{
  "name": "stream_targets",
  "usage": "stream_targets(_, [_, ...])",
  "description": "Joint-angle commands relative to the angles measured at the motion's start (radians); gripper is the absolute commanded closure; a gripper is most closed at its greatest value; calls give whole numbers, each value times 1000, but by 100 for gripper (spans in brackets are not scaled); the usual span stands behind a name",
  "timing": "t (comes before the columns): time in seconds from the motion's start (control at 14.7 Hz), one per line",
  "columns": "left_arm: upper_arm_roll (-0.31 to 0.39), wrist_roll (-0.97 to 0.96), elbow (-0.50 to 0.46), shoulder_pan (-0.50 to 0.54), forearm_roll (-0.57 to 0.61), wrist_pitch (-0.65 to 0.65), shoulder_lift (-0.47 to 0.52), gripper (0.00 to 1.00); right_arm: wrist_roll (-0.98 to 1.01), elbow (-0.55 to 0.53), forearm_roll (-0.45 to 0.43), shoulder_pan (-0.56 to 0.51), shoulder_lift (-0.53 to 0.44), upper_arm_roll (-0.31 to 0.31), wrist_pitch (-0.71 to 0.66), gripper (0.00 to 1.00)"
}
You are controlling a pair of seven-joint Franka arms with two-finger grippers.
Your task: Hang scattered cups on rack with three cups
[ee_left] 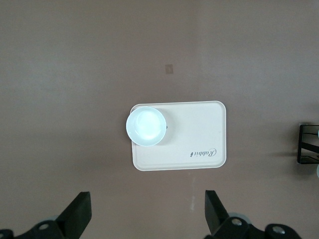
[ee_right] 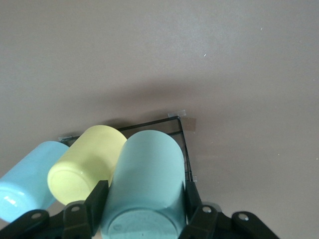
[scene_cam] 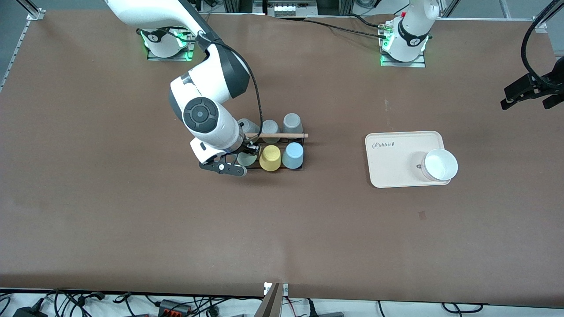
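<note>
Mint cup (ee_right: 144,184) sits pinched in the right pincer (ee_right: 144,209) over the rack (scene_cam: 273,152), at its right-arm end beside the yellow cup (scene_cam: 270,157). Released crooked, it could miss its peg and topple. Left pincer (ee_left: 144,219) waits spread above the desk (scene_cam: 132,229).

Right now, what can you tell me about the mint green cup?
The mint green cup is a small matte tumbler with no handle, upside down with its base up. It sits in the black wire rack beside the yellow cup, at the rack's end toward the right arm. The right end effector has a finger on each side of it.
</note>
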State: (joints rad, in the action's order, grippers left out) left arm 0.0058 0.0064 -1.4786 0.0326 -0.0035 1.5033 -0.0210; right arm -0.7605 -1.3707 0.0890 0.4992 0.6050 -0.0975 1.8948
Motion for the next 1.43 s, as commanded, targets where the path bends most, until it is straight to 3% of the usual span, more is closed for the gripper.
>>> stream_targets(0.0, [-6, -2, 3, 7, -12, -3, 1, 0, -20, 41, 0, 9, 42, 5, -16, 74])
stream_targets(0.48, [-6, -3, 3, 7, -12, -2, 1, 0, -26, 41, 0, 9, 101, 5, 3, 74])
stream_targets(0.55, [-6, -5, 1, 7, -12, -2, 0, 0, -23, 41, 0, 7, 104, 4, 6, 69])
stream_targets(0.61, [-6, -5, 1, 7, -12, -2, 0, 0, -28, 41, 2, 7, 105, 5, 9, 31])
stream_targets(0.68, [-6, -6, 1, 7, -12, -2, 0, 0, -22, 42, 2, 7, 101, 7, 9, 0])
stream_targets(1.02, [-6, -6, 0, 7, -12, -2, 0, 0, -19, 142, -2, -24, 68, 19, -94, 0])
stream_targets(1.23, [-6, -6, -3, 7, -12, 0, 0, 0, 3, 209, -2, -36, 15, 88, -181, 0])
stream_targets(1.36, [-6, -6, -3, 7, -12, 0, 0, 0, 10, 216, -2, -68, -16, 99, -203, 0])
